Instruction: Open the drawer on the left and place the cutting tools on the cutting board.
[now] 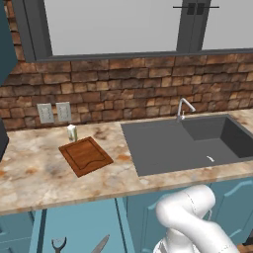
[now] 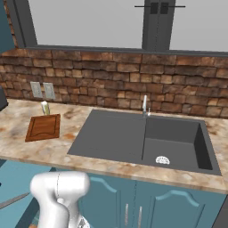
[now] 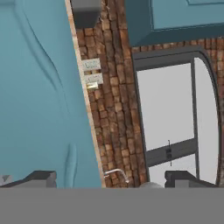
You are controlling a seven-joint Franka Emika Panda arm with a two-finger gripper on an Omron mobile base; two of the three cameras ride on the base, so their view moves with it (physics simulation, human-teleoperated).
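The teal drawer [image 1: 79,225] stands pulled out under the counter's left part. The dark grey peeler [image 1: 59,244] and the knife [image 1: 101,244] with its silver blade lie inside it; the knife blade [image 2: 13,200] also shows from the right. The reddish-brown cutting board [image 1: 85,155] [image 2: 43,127] lies bare on the counter, left of the sink. In the hand view my gripper [image 3: 109,180] is open, its fingertips [image 3: 35,178] far apart with nothing between them. It is low in front of the teal cabinet fronts, facing up towards the wall and window.
A small white-green carton [image 1: 72,132] stands just behind the board. The dark grey sink [image 1: 188,143] with its faucet [image 1: 183,108] takes up the counter's right half. Two wall outlets [image 1: 54,112] sit above the board. My white arm [image 1: 192,222] rises before the sink cabinet.
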